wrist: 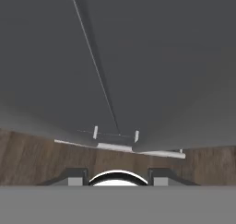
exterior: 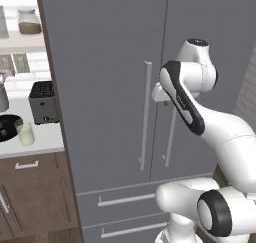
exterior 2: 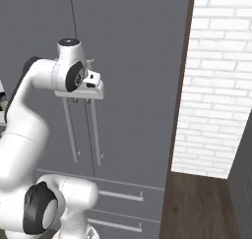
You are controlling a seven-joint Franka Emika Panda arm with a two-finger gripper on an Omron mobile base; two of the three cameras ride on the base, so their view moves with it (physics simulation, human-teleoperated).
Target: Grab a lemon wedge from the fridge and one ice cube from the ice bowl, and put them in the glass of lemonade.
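The tall grey double-door fridge (exterior: 110, 87) stands right of the white tabletop (exterior: 40, 144). On the tabletop, the black box-shaped toaster (exterior: 43, 103) sits beside the fridge, with the short tumbler of pale yellow lemonade (exterior: 25, 133) before it and the shallow round black bowl (exterior: 7, 127) left of the tumbler.

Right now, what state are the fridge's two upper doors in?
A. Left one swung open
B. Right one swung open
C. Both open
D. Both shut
D. In the left base view both door faces of the fridge lie flush with only a thin seam between them, and the gripper sits up by the handles with neither door pulled out.
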